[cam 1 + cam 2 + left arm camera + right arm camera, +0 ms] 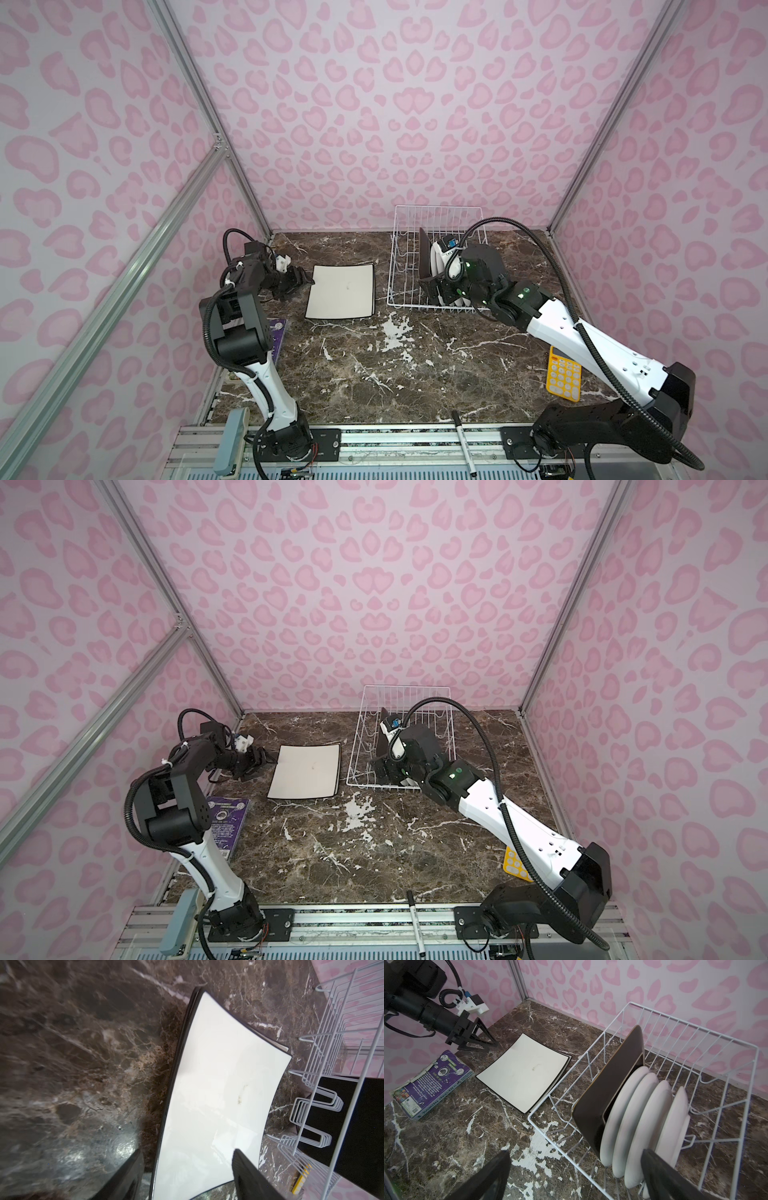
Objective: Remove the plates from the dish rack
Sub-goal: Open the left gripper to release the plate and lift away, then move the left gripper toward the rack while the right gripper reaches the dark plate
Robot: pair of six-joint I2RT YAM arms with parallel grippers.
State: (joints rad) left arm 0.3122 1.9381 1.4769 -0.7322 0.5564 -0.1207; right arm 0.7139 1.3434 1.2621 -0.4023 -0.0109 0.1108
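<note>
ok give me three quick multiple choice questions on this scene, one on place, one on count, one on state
1. Where are the white square plates? A) leaning on the back wall B) stacked flat on the table C) hanging from a hook
2. How many round plates stand in the dish rack? A) two B) six C) four
3. How does the dark square plate sit? A) upright on edge B) flat on the table C) tipped over

1 B: they lie on the table left of the rack. 2 C: four white rims show in a row. 3 A: it stands in the rack beside them.
</note>
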